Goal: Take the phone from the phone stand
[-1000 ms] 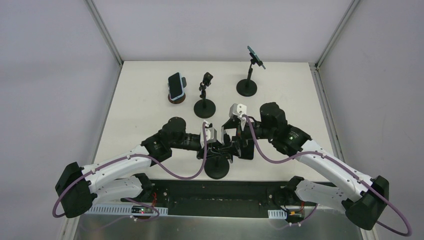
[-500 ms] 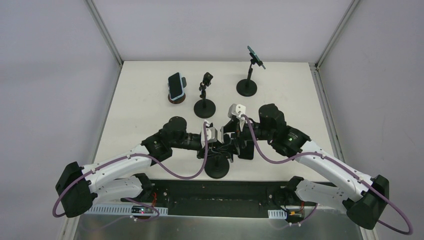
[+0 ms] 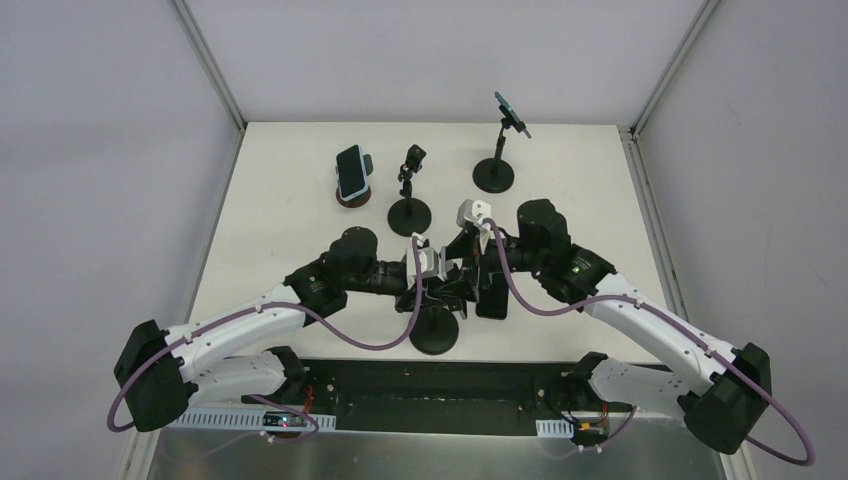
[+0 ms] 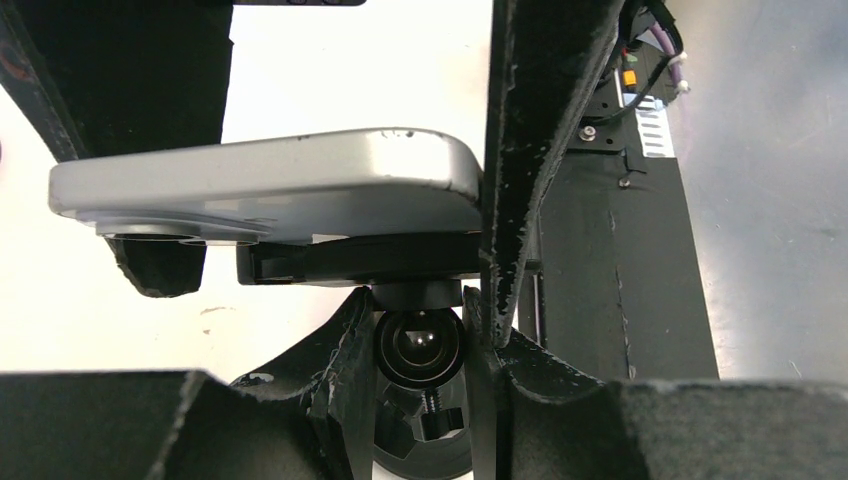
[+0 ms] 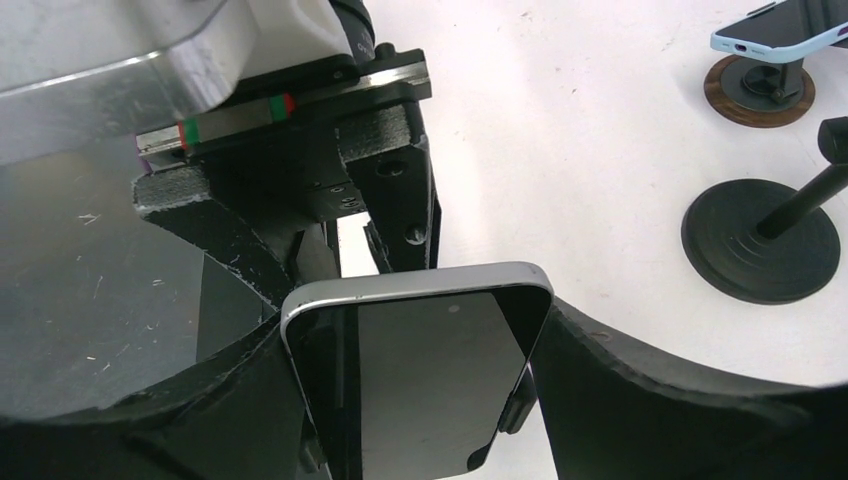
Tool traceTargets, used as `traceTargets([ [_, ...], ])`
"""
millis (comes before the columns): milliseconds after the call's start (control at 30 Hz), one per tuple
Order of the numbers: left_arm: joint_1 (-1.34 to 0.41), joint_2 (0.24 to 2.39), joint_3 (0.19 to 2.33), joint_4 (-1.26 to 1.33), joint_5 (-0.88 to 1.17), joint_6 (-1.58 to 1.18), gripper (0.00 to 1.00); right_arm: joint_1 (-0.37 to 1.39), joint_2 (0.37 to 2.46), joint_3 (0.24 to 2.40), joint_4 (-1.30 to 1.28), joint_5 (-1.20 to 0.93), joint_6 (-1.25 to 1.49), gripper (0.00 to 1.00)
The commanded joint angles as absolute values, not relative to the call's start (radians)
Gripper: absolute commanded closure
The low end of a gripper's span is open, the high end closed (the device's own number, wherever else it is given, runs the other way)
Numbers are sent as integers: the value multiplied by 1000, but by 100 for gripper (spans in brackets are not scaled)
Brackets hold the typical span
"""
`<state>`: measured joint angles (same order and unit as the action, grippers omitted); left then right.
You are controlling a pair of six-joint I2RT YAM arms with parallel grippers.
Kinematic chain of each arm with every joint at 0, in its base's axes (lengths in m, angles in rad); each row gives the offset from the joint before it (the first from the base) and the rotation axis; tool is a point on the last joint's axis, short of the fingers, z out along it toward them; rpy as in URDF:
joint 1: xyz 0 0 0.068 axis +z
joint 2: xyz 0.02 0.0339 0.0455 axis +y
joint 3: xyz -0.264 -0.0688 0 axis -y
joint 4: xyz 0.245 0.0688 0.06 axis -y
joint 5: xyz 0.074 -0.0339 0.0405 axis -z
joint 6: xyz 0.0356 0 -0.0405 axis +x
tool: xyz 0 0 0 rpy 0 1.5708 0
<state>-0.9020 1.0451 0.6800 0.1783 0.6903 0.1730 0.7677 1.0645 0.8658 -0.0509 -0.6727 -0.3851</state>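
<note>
Tabletop (image 3: 285,235) holds three more stands (image 3: 409,212) well behind the phone (image 5: 420,375) and phone stand (image 3: 434,339).

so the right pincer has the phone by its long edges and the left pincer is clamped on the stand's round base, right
No, higher up. The left pincer is clamped on the stand's ball joint, just under the cradle, as the left wrist view shows. The right pincer does have the phone by its long edges.
</note>
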Motion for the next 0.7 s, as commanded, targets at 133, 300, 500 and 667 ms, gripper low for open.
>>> traceTargets([
  [133,-970,1027,680,113,879,170,100,644,1258,880,186,-357,-608,100],
  [300,-998,1026,695,69,874,196,100,604,1321,908,210,-370,-664,100],
  [500,-1040,1025,708,5,869,247,100,577,1369,942,226,-380,-714,100],
  [667,-1094,1026,721,-44,872,272,100,551,1400,976,192,-405,-757,100],
])
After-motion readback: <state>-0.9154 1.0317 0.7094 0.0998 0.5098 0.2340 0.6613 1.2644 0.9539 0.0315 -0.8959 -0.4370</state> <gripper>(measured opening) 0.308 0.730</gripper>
